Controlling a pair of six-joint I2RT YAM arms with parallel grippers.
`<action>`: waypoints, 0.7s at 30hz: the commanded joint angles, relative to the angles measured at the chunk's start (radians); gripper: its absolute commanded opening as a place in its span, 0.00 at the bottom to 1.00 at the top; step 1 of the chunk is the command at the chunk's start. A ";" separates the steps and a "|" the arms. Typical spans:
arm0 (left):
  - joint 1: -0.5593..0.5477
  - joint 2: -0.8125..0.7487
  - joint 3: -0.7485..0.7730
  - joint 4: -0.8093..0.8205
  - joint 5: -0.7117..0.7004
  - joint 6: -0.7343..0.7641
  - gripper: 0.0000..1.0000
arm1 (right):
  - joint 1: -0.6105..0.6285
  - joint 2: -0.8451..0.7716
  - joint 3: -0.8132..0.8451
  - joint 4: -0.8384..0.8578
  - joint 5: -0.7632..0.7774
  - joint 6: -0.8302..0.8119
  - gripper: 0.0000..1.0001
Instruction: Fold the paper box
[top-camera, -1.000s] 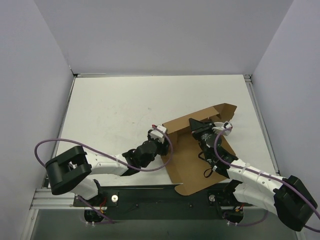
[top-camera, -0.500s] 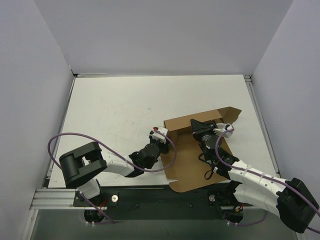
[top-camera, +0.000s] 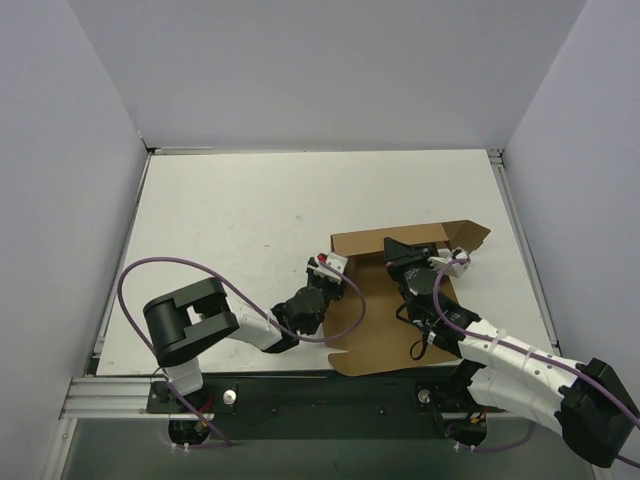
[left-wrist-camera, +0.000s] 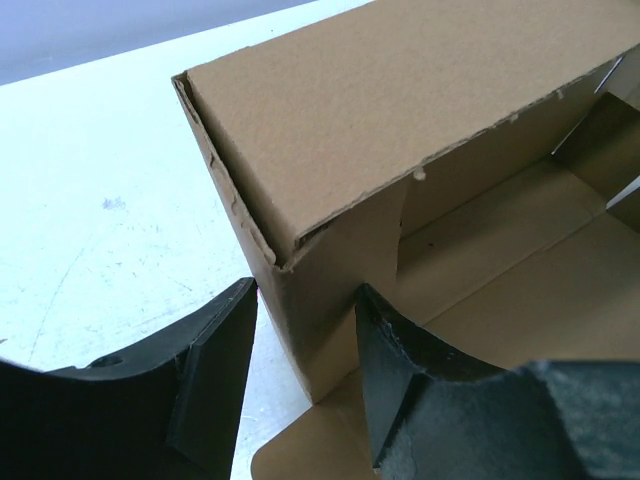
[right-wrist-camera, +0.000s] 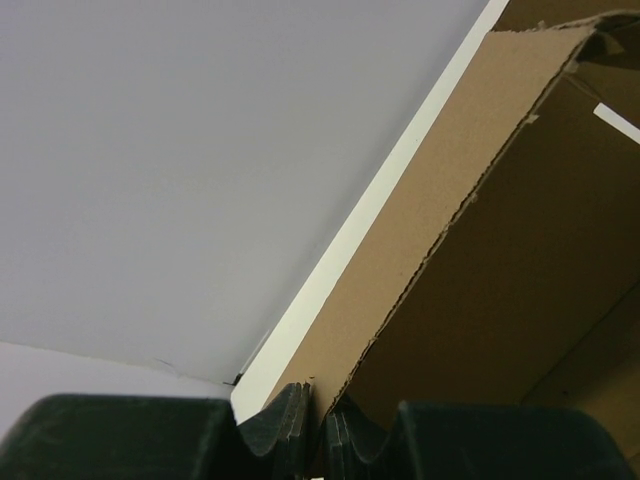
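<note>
Left gripper (left-wrist-camera: 308, 300) spread, straddling paper box (top-camera: 385, 335) corner wall w/o clamping; right gripper (right-wrist-camera: 318, 405) pinched on far wall's edge. Box half-formed, table's (top-camera: 230, 220) near-right. Prob. light, stiff corrugated, creases easily: grip wall edges nr folds.

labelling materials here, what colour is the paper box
Plain brown cardboard, unmarked; the paper box shows best in the left wrist view.

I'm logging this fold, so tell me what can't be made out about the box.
Top view: the paper box floor, hidden under the right arm.
Left wrist view: its far end, cut by the right edge.
Right wrist view: all but the wall the right gripper pinches, out of frame.
</note>
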 joint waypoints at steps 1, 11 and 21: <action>0.018 0.019 0.057 0.147 -0.038 0.054 0.53 | 0.021 0.001 0.014 -0.146 0.019 -0.030 0.04; 0.029 0.046 0.089 0.182 -0.044 0.085 0.28 | 0.029 -0.018 0.026 -0.183 0.037 -0.031 0.05; 0.041 0.006 0.103 0.083 0.002 0.038 0.12 | 0.034 -0.059 0.074 -0.256 0.024 -0.105 0.44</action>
